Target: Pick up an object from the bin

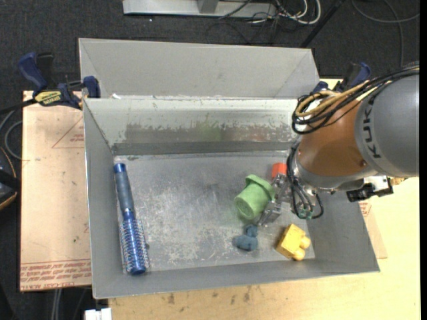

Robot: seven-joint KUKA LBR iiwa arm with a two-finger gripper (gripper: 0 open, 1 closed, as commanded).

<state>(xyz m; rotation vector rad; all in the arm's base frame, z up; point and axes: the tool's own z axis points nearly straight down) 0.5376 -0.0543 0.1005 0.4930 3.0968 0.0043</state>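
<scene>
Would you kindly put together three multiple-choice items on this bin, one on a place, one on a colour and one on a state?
1. Where in the bin does the blue brush lie?
A. along the left wall
B. against the far wall
C. in the middle
2. What colour is the block in the near right corner?
A. red
B. yellow
C. white
3. How does the green cup beside the gripper rest?
A. upright
B. upside down
C. tipped on its side
Answers: 1 A, it runs along the left wall; 2 B, it is plainly yellow; 3 C, its open mouth faces sideways.
</scene>
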